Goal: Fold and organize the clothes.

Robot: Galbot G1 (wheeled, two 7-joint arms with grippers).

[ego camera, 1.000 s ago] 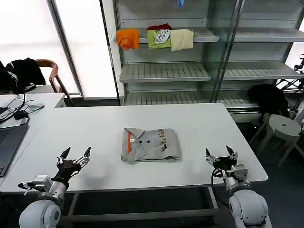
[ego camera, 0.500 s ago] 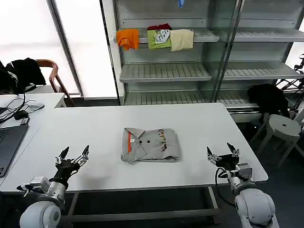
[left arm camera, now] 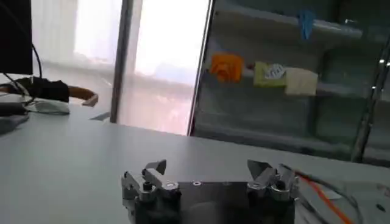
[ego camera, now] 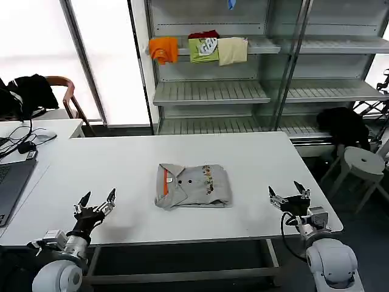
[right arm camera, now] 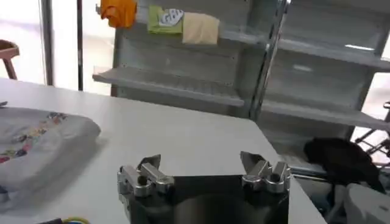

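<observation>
The white table (ego camera: 121, 176) carried a folded light grey shirt (ego camera: 193, 185) near its middle, the collared shirt's orange lining facing the robot's left and a strip of multicoloured print toward the right. The shirt lay flat on the tabletop, well apart from every edge. From the right wrist view the shirt (right arm camera: 36, 146) appeared to be two layers, though that was hard to confirm.

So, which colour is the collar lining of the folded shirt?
Orange, on the folded shirt; the head view shows it best.

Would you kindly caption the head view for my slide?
Folded grey shirt on white table; open left end effector and right end effector flank it.
</observation>
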